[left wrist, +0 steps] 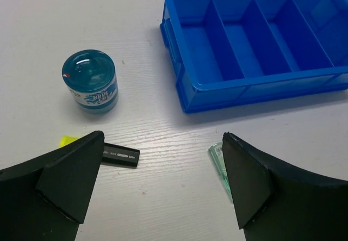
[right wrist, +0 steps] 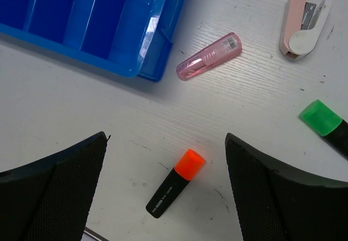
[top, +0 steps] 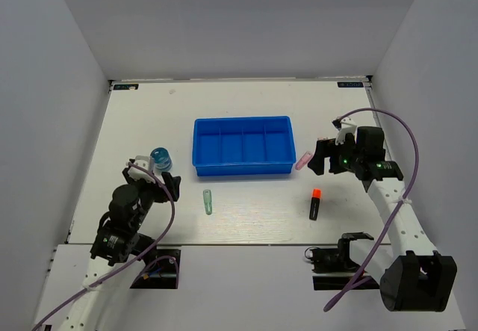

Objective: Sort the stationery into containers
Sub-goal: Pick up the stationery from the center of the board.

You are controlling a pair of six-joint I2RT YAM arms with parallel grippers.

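Seen only from the right wrist: a pink and white stapler (right wrist: 304, 19) at upper right, a green-capped marker (right wrist: 322, 119) at the right edge. Seen only from the left wrist: a yellow-capped marker (left wrist: 117, 155) at lower left, partly hidden behind the left gripper (left wrist: 163, 137). Spread wide and holding nothing, both that one and the right gripper (right wrist: 165, 140). From above: blue tray (top: 243, 168) in the middle, blue roll (top: 161, 158) to its left, green tube (top: 207, 201) below, pink tube (top: 304, 160) and orange-capped marker (top: 315, 203) to its right. Writing on roll too blurry to read.

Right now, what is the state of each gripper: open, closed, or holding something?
Left gripper: open, holding nothing.
Right gripper: open, holding nothing.
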